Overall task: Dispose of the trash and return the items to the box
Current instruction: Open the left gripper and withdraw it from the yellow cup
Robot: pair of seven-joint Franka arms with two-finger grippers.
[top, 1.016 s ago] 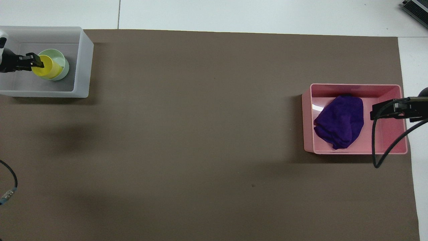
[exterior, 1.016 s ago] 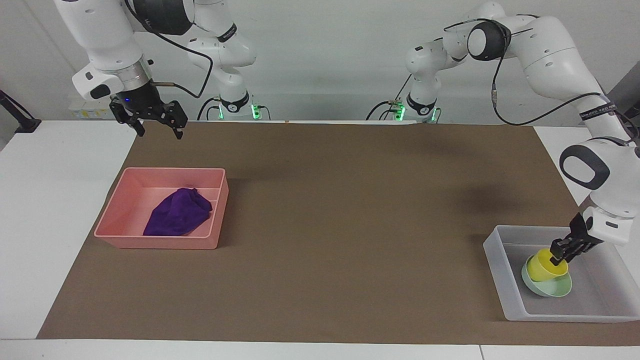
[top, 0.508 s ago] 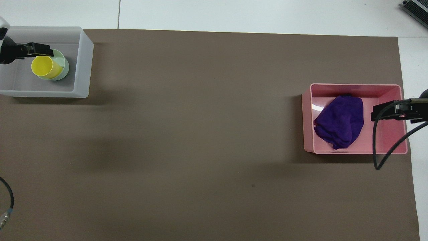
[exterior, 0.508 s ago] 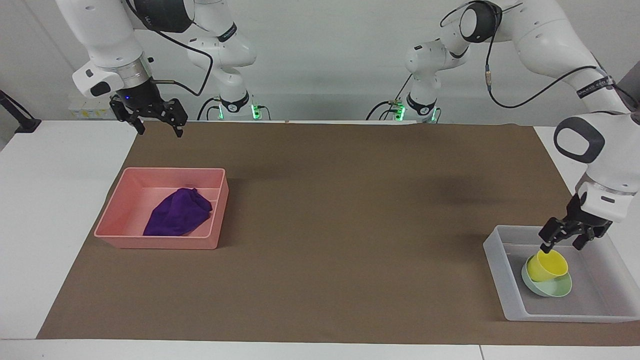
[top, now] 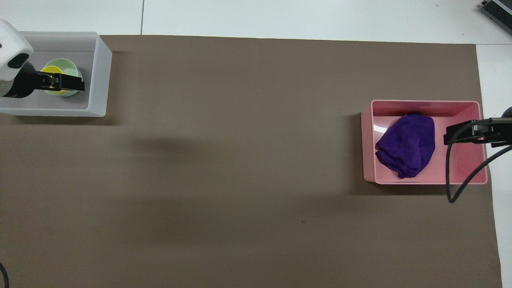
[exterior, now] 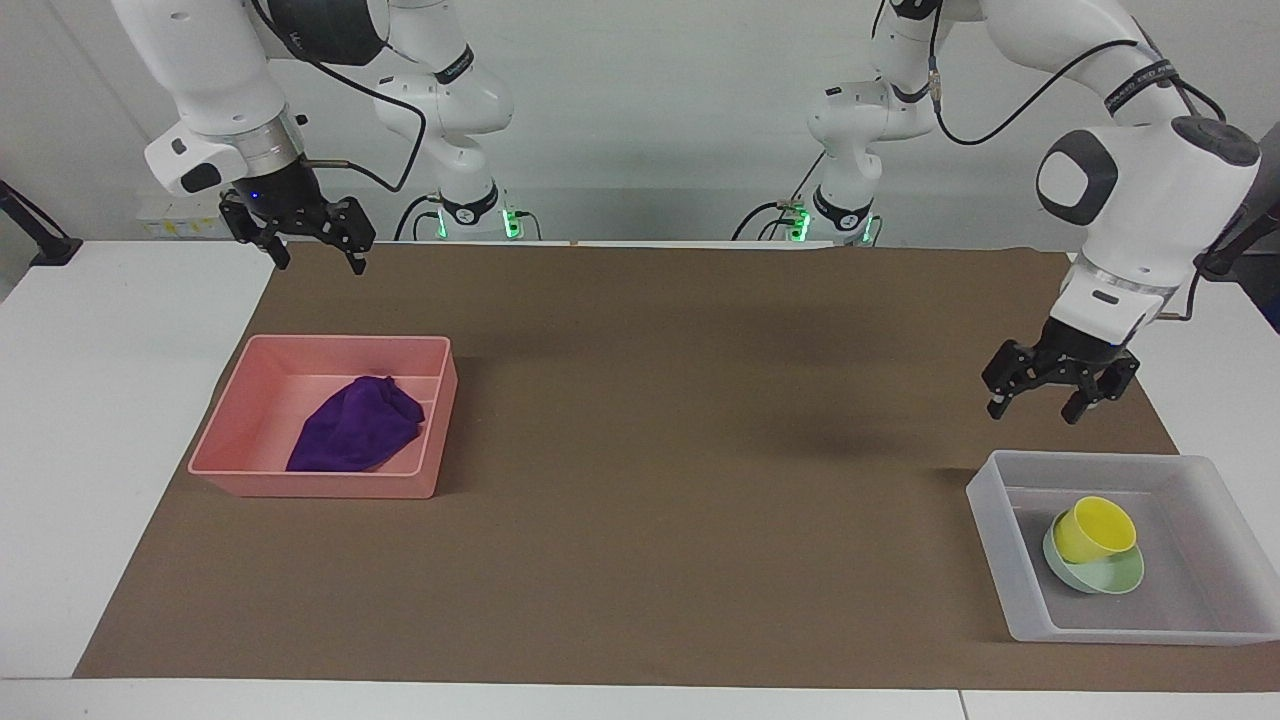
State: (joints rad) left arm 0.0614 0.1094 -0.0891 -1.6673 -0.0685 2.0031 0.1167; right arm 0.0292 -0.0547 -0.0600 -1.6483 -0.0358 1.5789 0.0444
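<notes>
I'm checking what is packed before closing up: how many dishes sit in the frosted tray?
2: a yellow cup resting tilted in a mint-green bowl, both inside the frosted tray at the left arm's end of the table. Nothing else shows in it.

One camera sits high across the table, facing the robots, and takes in the whole brown mat (exterior: 650,450). The other looks steeply down from above the robots' end. Both show the mat with the pink bin (exterior: 320,415) (top: 426,142) on it, half a turn apart.
</notes>
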